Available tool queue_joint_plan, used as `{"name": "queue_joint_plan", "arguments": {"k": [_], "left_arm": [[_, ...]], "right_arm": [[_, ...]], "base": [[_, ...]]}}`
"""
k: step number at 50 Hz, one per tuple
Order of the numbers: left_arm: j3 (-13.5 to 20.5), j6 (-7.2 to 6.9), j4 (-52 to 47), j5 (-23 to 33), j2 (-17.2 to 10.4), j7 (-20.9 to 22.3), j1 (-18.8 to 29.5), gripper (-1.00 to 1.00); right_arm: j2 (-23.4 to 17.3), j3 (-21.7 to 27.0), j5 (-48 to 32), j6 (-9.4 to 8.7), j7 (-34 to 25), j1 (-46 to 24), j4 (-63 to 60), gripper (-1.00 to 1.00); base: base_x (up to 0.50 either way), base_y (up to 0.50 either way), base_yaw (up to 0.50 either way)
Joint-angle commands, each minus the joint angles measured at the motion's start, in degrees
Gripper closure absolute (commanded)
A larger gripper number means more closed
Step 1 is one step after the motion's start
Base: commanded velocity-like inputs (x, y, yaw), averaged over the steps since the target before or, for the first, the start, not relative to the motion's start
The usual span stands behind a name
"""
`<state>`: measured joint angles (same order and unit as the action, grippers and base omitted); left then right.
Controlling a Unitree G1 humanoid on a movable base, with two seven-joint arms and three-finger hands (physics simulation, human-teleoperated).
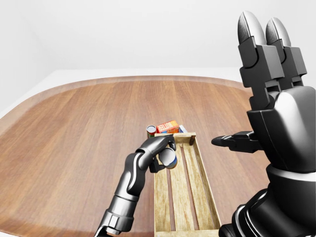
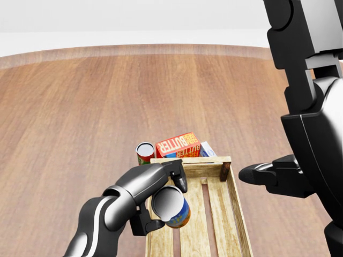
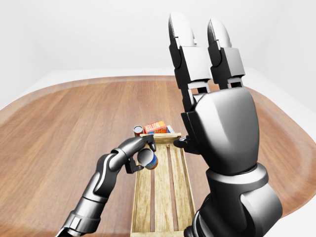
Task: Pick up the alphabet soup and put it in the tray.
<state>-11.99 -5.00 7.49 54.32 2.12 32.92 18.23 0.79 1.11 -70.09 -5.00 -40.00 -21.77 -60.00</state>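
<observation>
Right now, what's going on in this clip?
The robot's left hand has its fingers closed round the alphabet soup can, held tilted over the far-left part of the wooden tray, not yet set down. The right hand is raised, open and holds nothing. Beyond the tray's far end stand a red butter box and a small red can on the wooden table.

place: simulated bare test room | evidence: rounded wooden table point(image 1: 74, 128), plain white walls point(image 1: 123, 34)
</observation>
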Motion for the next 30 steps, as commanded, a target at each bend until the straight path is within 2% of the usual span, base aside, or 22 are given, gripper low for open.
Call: {"name": "queue_joint_plan", "arguments": {"k": [1, 4, 9, 13, 21, 26, 28, 30], "left_arm": [[-0.1, 0.51, 1.6, -1.4, 1.5, 0.0, -0.4, 1.0], [-0.9, 0.88, 1.7, -0.8, 1.9, 0.1, -0.6, 1.0], [-1.7, 0.11, 2.2, -0.3, 3.5, 0.1, 0.1, 1.0], [-3.1, 0.61, 3.3, 0.1, 4.5, -1.1, -0.7, 1.0], [-3.6, 0.82, 5.0, 0.6, 5.5, -1.7, -0.1, 1.0], [-3.8, 1.62, 7.0, 0.7, 5.6, -3.1, -0.3, 1.0], [-4.0, 2.7, 9.0, 0.9, 5.5, -4.4, -0.5, 1.0], [-4.0, 3.04, 9.7, 1.1, 5.6, -4.8, -0.4, 1.0]], "right_arm": [[0.3, 0.2, 0.0, 0.0, 0.0, -0.1, 0.0, -1.0], [0.3, 0.4, 0.1, 0.0, 0.0, -0.3, 0.0, -1.0], [0.7, 1.3, 0.0, 0.0, 0.0, -0.8, 0.0, -1.0], [1.0, 1.4, 0.1, 0.0, 0.0, -0.9, 0.0, -1.0], [1.7, 2.4, -0.4, 0.0, 0.0, -1.7, 0.0, -1.0], [2.1, 2.9, -0.7, 0.0, 0.0, -2.1, 0.0, -1.0], [2.2, 2.9, -0.8, 0.0, 0.0, -2.2, 0.0, -1.0], [2.3, 2.9, -0.9, 0.0, 0.0, -2.2, 0.0, -1.0]], "base": [[0.0, 0.0, 0.0], [0.0, 0.0, 0.0], [0.0, 0.0, 0.0], [0.0, 0.0, 0.0], [0.0, 0.0, 0.0], [0.0, 0.0, 0.0], [0.0, 0.0, 0.0], [0.0, 0.0, 0.0]]}}
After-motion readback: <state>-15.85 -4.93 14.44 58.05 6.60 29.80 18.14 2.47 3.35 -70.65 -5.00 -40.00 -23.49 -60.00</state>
